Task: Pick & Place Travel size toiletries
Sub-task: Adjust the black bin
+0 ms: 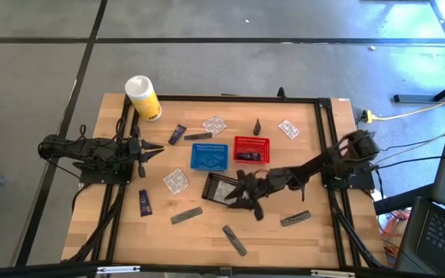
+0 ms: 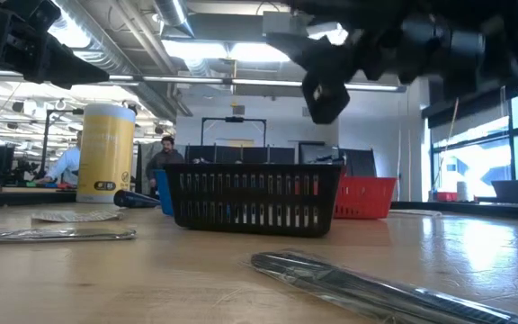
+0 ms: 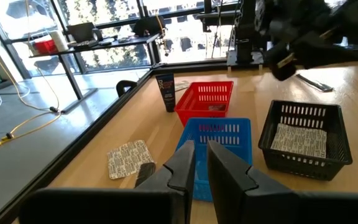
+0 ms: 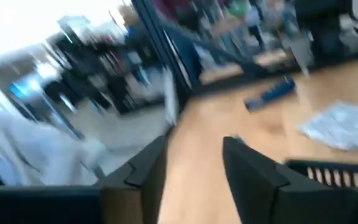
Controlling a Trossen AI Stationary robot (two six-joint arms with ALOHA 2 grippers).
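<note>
The toiletries lie scattered on the wooden table (image 1: pixel 114 232). There are clear packets (image 1: pixel 215 123) (image 1: pixel 288 129) (image 1: pixel 176 181), navy tubes (image 1: pixel 177 134) (image 1: pixel 144 202), grey tubes (image 1: pixel 186 215) (image 1: pixel 235 239) (image 1: pixel 295 218) and a small black piece (image 1: pixel 257 125). One more clear packet (image 3: pixel 300 140) lies flat in the black basket (image 1: pixel 221 188). My right gripper (image 4: pixel 194 162) is open and empty, raised above that basket's right side (image 2: pixel 326 94). My left gripper (image 3: pixel 201 168) is shut and empty at the table's left edge (image 1: pixel 153 148).
A blue basket (image 1: pixel 208 157) and a red basket (image 1: pixel 251 150) stand side by side at mid-table, just beyond the black one. A white-and-yellow canister (image 1: pixel 143 97) stands at the far left corner. A black frame (image 1: pixel 230 98) rims the table. People show in the room behind (image 2: pixel 165 157).
</note>
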